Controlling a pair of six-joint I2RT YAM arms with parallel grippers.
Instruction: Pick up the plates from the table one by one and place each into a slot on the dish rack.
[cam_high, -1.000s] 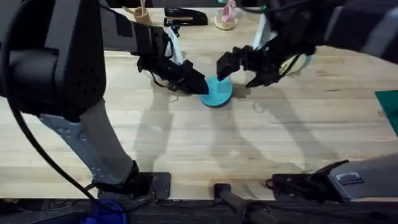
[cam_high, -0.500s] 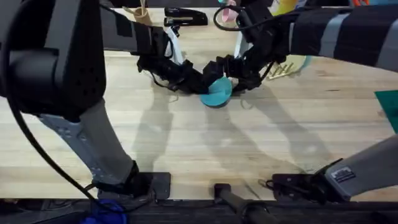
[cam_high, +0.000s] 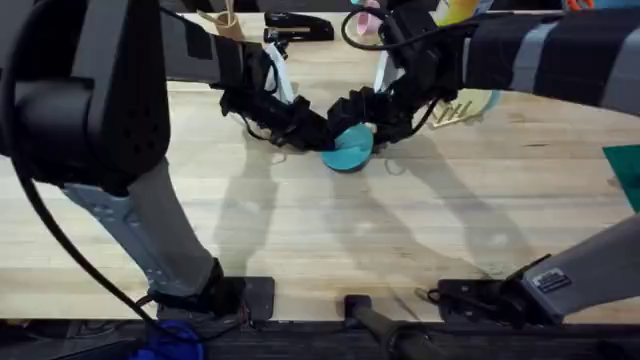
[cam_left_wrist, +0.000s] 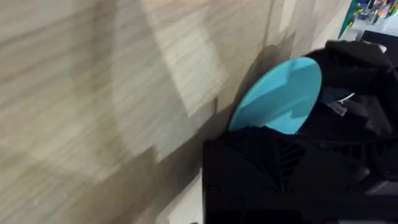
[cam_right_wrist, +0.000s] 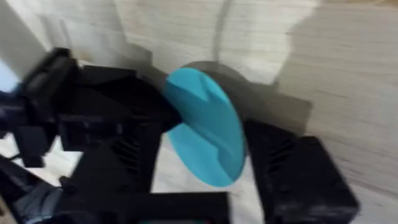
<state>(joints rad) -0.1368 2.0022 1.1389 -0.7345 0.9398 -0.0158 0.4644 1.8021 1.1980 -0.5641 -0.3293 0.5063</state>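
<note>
Turquoise plate (cam_high: 349, 148) sits tilted off the table (cam_high: 330, 240) between both pincers: left gripper (cam_high: 318, 135) clenched on its near edge, right gripper (cam_right_wrist: 205, 163) fingers spread astride it edge-on, equally close, ready for handover.

Both end effectors crowd the turquoise plate (cam_high: 349, 147) mid-desk: the left end effector (cam_high: 318, 136) closes off its left side, the right end effector (cam_high: 366, 120) its top and right. The near desk (cam_high: 330, 235) lies open. A stapler (cam_high: 298, 27) and the dish rack (cam_high: 452, 111) block the far edge
</note>
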